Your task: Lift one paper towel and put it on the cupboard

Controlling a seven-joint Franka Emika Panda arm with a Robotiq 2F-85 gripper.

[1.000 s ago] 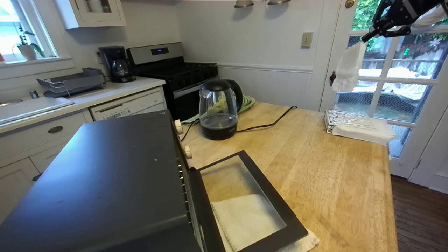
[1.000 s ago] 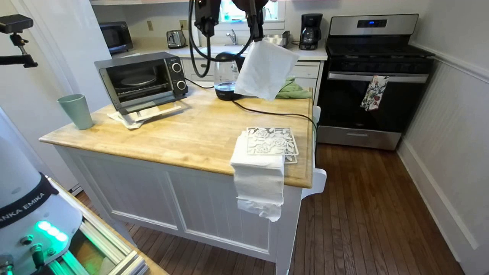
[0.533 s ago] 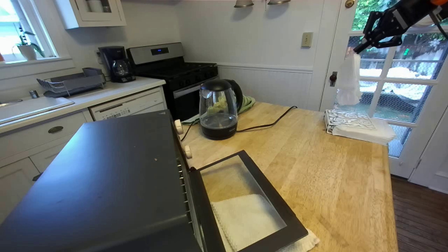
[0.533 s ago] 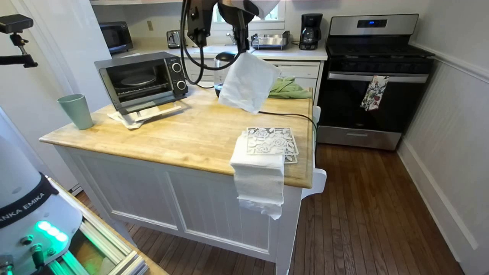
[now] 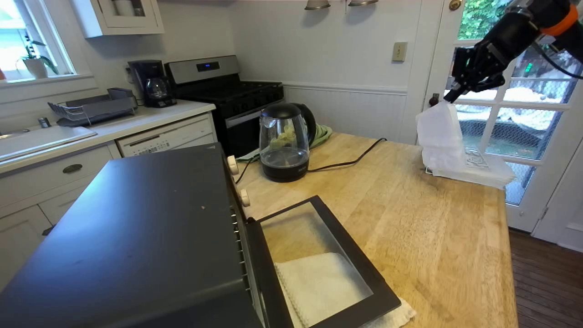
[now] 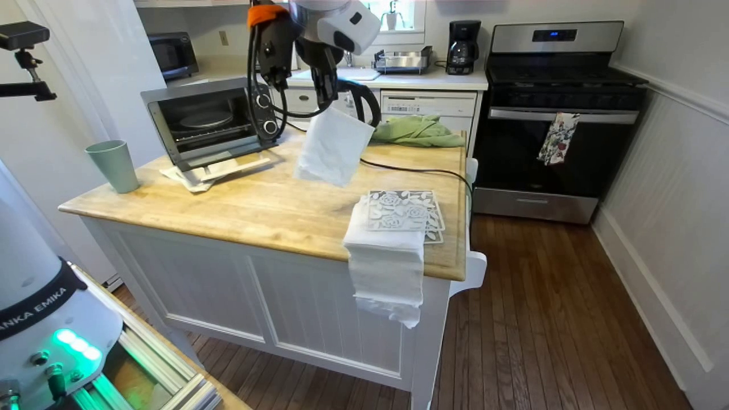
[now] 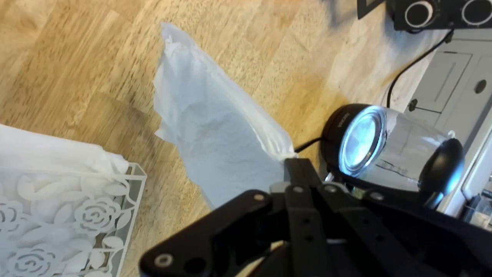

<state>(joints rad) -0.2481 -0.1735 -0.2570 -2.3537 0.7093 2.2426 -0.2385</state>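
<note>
Sinking toward the counter [image 6: 256,210], the paper towel [image 6: 335,147] is hanging lower than a second ago; I'm keeping the claw [image 7: 300,165] clamped on its upper end. I'm judging the lift done and placing under way, though I'm not seeing contact.

Hand [image 5: 448,97], one: lower than before. Paper towel [image 6: 334,148], one sheet: lower likewise, nearer the table [image 6: 256,208], shifted toward the toaster oven [image 6: 202,122].
</note>
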